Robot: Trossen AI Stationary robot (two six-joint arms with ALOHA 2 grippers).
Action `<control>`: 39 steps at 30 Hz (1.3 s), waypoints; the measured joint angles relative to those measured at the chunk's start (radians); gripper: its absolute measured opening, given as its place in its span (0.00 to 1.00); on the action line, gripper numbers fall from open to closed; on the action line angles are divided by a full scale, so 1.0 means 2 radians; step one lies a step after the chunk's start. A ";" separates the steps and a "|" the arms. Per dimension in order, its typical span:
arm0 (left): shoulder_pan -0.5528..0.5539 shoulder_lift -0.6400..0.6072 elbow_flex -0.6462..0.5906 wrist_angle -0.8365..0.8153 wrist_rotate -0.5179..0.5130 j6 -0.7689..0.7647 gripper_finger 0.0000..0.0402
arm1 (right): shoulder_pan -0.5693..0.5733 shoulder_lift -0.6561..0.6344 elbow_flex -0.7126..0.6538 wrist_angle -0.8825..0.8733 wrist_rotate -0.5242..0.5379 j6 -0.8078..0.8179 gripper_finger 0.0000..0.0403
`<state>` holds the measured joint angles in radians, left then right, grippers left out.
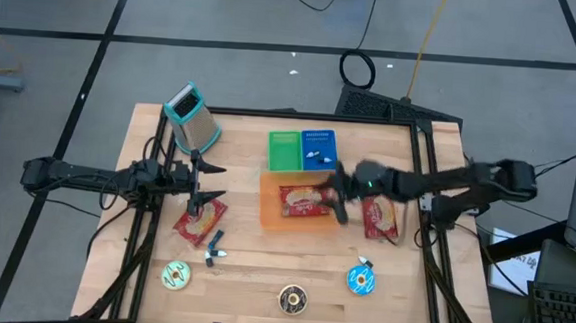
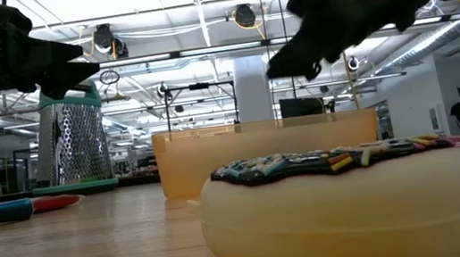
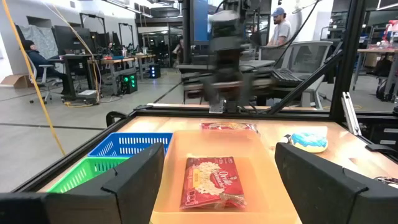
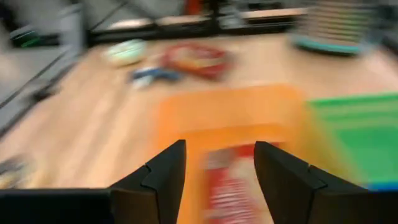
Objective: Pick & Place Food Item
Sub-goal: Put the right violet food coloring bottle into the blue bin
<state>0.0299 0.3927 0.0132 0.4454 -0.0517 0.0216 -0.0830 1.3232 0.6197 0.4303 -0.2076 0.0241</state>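
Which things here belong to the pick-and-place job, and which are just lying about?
In the job:
- red snack packet lying in the orange bin
- right pincer, open above the bin
- second red packet beside the bin
- blue donut

Lying about:
- grater
- green basket, blue basket
- two donuts, e.g. the green one
- left pincer, waiting open

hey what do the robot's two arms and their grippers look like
Both arms are dark, slim, jointed links. The left gripper and right gripper each carry two black, chunky, angular fingers. A small green light glows on the right arm. Black cables trail beside its base.
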 joint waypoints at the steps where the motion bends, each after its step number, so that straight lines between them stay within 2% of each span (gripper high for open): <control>1: 0.000 0.000 0.000 0.000 0.000 0.000 0.76 | 0.027 -0.013 0.000 -0.021 0.010 -0.002 0.45; 6: 0.000 0.000 0.000 0.000 0.000 0.000 0.76 | 0.172 -0.057 0.000 -0.138 0.120 0.043 0.45; 10: 0.000 0.000 0.000 0.000 0.000 0.000 0.76 | 0.268 -0.067 0.000 -0.240 0.210 0.176 0.45; 17: 0.000 0.000 0.000 0.000 0.000 0.000 0.76 | 0.378 -0.044 0.000 -0.374 0.261 0.378 0.45; 20: 0.000 0.000 0.000 0.000 0.000 0.000 0.76 | 0.406 -0.030 0.000 -0.393 0.260 0.428 0.45; 25: 0.000 0.000 0.000 0.000 0.000 0.000 0.76 | 0.435 -0.006 0.000 -0.393 0.260 0.460 0.45; 31: 0.000 0.000 0.000 0.000 0.000 0.000 0.76 | 0.445 0.018 0.001 -0.409 0.262 0.492 0.45; 39: 0.000 0.000 0.000 0.000 0.000 0.000 0.76 | 0.445 0.021 0.001 -0.412 0.248 0.493 0.45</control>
<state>0.0301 0.3926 0.0132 0.4456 -0.0517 0.0216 0.8066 1.3659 0.6216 -0.3935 0.2884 1.0107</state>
